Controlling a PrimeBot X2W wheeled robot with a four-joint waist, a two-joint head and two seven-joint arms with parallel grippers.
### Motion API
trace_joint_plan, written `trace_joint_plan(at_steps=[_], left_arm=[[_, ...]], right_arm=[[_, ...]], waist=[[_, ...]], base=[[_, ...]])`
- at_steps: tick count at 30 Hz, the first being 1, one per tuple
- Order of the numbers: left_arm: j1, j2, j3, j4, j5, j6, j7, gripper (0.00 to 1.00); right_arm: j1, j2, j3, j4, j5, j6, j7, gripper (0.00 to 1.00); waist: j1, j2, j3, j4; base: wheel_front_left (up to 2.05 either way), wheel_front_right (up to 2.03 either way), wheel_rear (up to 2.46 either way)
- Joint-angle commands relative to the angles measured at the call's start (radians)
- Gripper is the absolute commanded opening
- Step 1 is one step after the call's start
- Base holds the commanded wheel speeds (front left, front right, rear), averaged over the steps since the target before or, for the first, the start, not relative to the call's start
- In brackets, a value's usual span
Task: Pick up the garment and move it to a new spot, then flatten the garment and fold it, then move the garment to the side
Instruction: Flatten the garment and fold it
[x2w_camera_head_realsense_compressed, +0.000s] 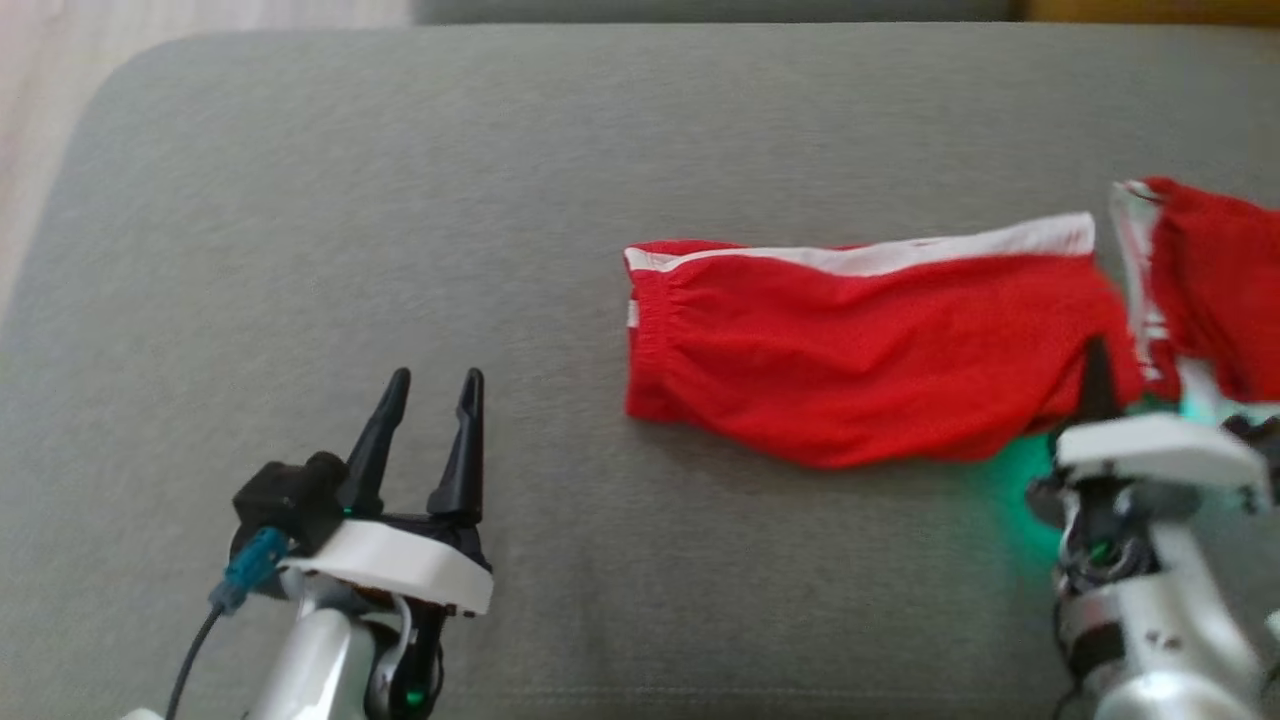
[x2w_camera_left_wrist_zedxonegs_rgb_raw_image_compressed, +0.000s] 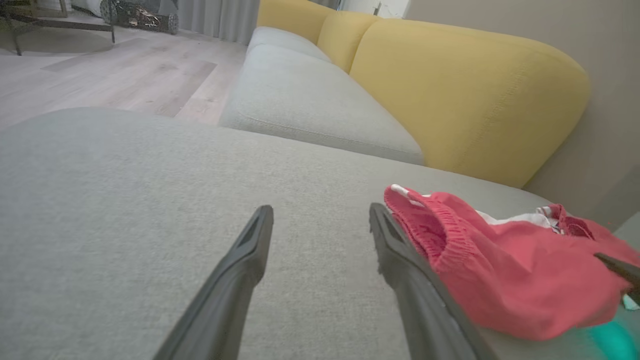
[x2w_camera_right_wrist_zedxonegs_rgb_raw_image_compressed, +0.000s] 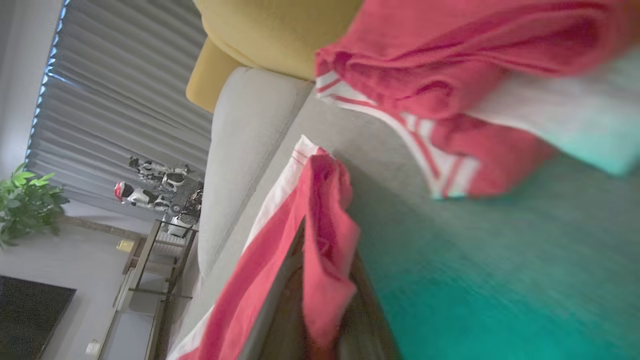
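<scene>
The garment (x2w_camera_head_realsense_compressed: 860, 350) is a pair of red shorts with a white side stripe, lying lengthwise on the grey sofa cushion (x2w_camera_head_realsense_compressed: 400, 200), waistband to the left. My right gripper (x2w_camera_head_realsense_compressed: 1097, 385) is at its right end, shut on a fold of the red fabric (x2w_camera_right_wrist_zedxonegs_rgb_raw_image_compressed: 325, 240), which hangs between the dark fingers in the right wrist view. My left gripper (x2w_camera_head_realsense_compressed: 436, 380) stands open over bare cushion, well left of the waistband. The left wrist view shows the waistband (x2w_camera_left_wrist_zedxonegs_rgb_raw_image_compressed: 445, 235) just right of my left gripper (x2w_camera_left_wrist_zedxonegs_rgb_raw_image_compressed: 321, 210), whose jaws hold nothing.
More red cloth with white stripes (x2w_camera_head_realsense_compressed: 1210, 280) lies bunched at the far right; whether it belongs to the same garment I cannot tell. Yellow back cushions (x2w_camera_left_wrist_zedxonegs_rgb_raw_image_compressed: 450, 85) rise behind the seat. The wooden floor (x2w_camera_head_realsense_compressed: 40, 120) lies beyond the cushion's left edge.
</scene>
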Motion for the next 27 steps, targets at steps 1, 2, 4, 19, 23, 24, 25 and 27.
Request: trace_joint_plan(at_steps=[1, 2, 4, 19, 23, 24, 25, 27], left_arm=[[-0.021, 0.002, 0.041, -0.026, 0.005, -0.001, -0.012, 1.00], [-0.022, 0.002, 0.044, -0.026, 0.005, -0.002, -0.012, 1.00], [-0.026, 0.002, 0.043, -0.024, 0.006, -0.005, -0.012, 1.00], [-0.005, 0.002, 0.038, -0.017, -0.025, 0.006, -0.012, 1.00], [0.007, 0.002, 0.035, -0.014, -0.035, 0.008, -0.012, 1.00], [0.010, 0.002, 0.033, -0.014, -0.037, 0.009, -0.012, 1.00], [0.013, 0.002, 0.032, -0.013, -0.040, 0.010, -0.012, 1.00], [0.017, 0.002, 0.029, -0.012, -0.044, 0.012, -0.012, 1.00]], right_arm=[[-0.005, 0.010, 0.064, -0.038, 0.026, -0.001, -0.016, 0.00], [0.006, 0.010, 0.091, -0.038, 0.031, -0.001, -0.027, 0.00], [0.014, 0.010, 0.122, -0.029, 0.038, -0.001, -0.052, 0.00], [-0.054, 0.010, 0.194, -0.084, 0.026, -0.001, -0.125, 0.00], [-0.047, 0.010, 0.234, -0.122, 0.047, -0.001, -0.112, 0.00], [-0.044, 0.010, 0.250, -0.132, 0.054, -0.001, -0.108, 0.00], [-0.041, 0.010, 0.268, -0.144, 0.063, -0.001, -0.104, 0.00], [-0.036, 0.010, 0.308, -0.162, 0.078, -0.001, -0.098, 0.00]], waist=[[0.0000, 0.0000, -0.014, -0.051], [0.0000, 0.0000, -0.015, -0.059], [0.0000, 0.0000, -0.015, -0.066], [0.0000, 0.0000, -0.057, 0.020], [0.0000, 0.0000, -0.073, 0.052], [0.0000, 0.0000, -0.077, 0.059], [0.0000, 0.0000, -0.081, 0.065], [0.0000, 0.0000, -0.087, 0.076]], base=[[0.00, 0.00, 0.00], [0.00, 0.00, 0.00], [0.00, 0.00, 0.00], [0.00, 0.00, 0.00], [0.00, 0.00, 0.00], [0.00, 0.00, 0.00], [0.00, 0.00, 0.00], [0.00, 0.00, 0.00]])
